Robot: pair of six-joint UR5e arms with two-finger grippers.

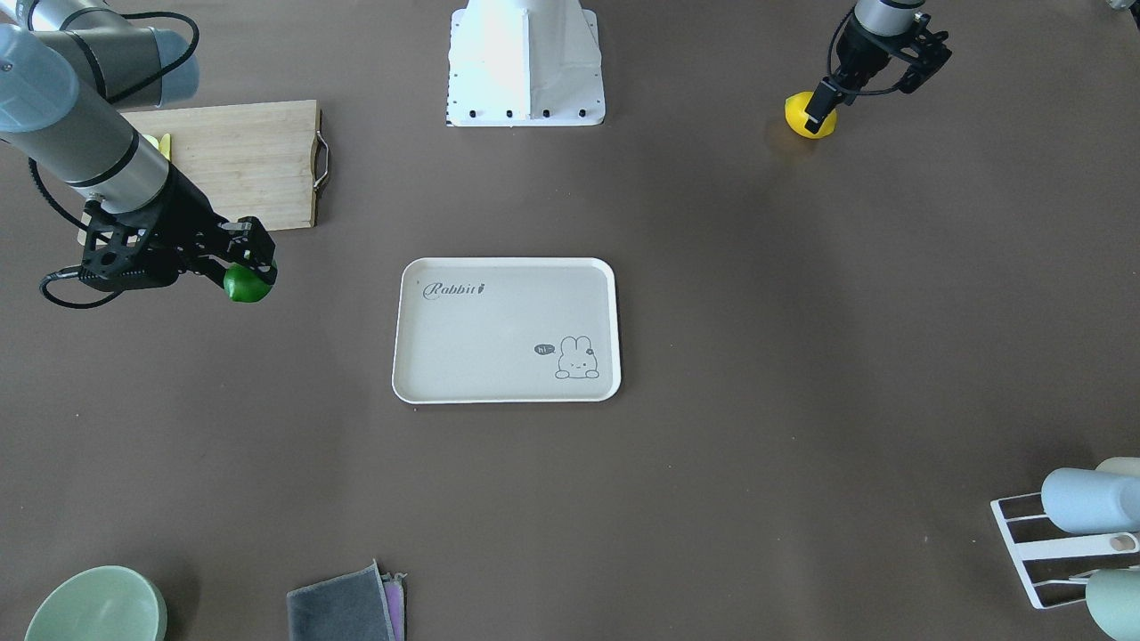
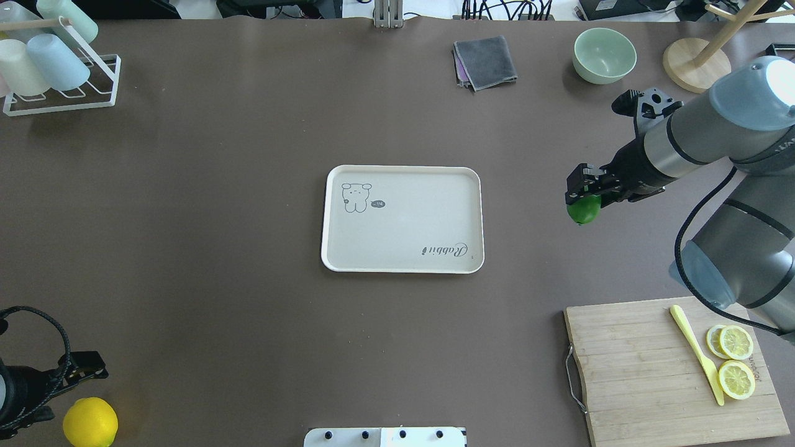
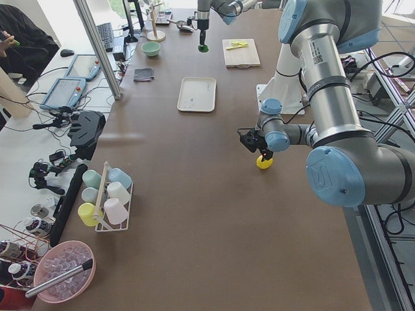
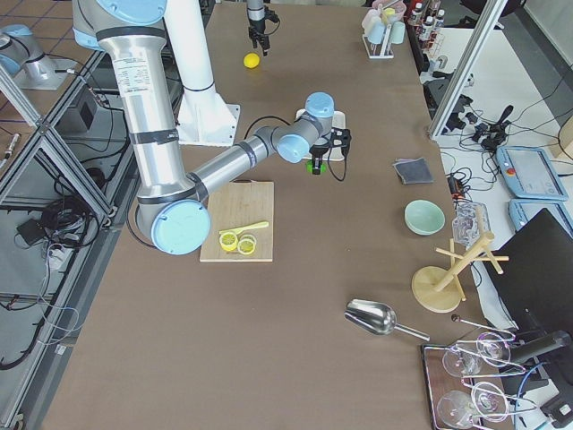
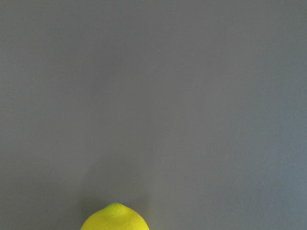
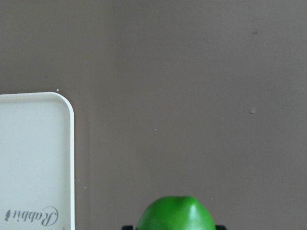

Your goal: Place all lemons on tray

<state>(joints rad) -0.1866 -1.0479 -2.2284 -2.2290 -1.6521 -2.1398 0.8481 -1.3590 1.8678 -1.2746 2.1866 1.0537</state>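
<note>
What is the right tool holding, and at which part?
The green lemon, clamped across its upper sides; its lower half sticks out beyond the right tool.

Tray (image 2: 404,248) sits between one lemon (image 2: 90,422) left, other lemon (image 2: 584,212) right

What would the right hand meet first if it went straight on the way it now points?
Probably the bare table beside the tray; the green lemon in the right hand would touch first.

The yellow lemon (image 2: 90,423) is bright and plain, the green lemon (image 2: 584,212) glossy and dark. The tray (image 2: 404,239) is cream-beige with a white rim, grey "Rabbit" script and a bunny outline. The bench (image 2: 248,217) is dull brown, the cutting board (image 2: 640,366) pale wood.
</note>
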